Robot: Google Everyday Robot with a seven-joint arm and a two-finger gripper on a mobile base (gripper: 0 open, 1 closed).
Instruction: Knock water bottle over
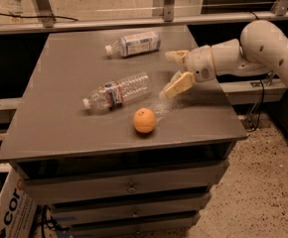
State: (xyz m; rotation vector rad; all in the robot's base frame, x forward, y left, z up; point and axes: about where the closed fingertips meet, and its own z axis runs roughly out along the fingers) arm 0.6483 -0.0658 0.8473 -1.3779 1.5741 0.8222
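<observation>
The water bottle (pixel 117 90), clear ribbed plastic with a white cap and a narrow red-white-blue label band, lies on its side in the middle of the grey table (pixel 49 128), cap pointing left. My gripper (pixel 172 72) hovers to the right of the bottle's base, apart from it, pointing left. Its two tan fingers (pixel 178 85) are spread and hold nothing.
A second bottle (pixel 133 43) with a large white-and-blue wrap label lies on its side at the back of the table. An orange (pixel 144 120) sits near the front edge. Drawers are below the tabletop. A metal rail runs behind the table.
</observation>
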